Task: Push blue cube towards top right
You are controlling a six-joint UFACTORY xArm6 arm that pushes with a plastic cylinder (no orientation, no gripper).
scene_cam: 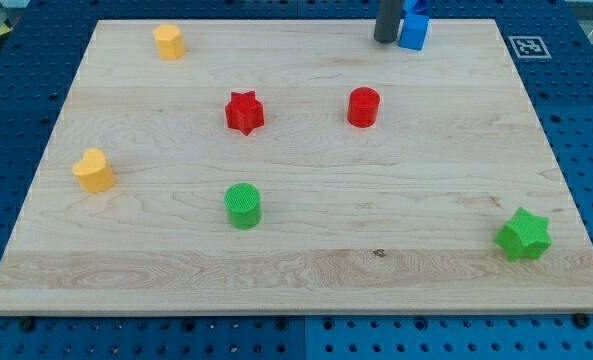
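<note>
Green star (523, 235) near bottom right, my tip (384, 39) touching blue cube (413, 31)

My tip (385, 40) beside the blue cube (413, 32) at the view's top edge

My tip rests on the wooden board (306, 270), touching or just beside the blue cube's left face; a second blue piece (414, 5) shows above the cube, its shape cut off. A red star (244, 112) and red cylinder (363, 107) sit mid-board, a yellow hexagonal block top left, a yellow heart-like block (94, 170) at the left, a green cylinder (243, 205) lower centre, a green star (523, 235) bottom right
</note>
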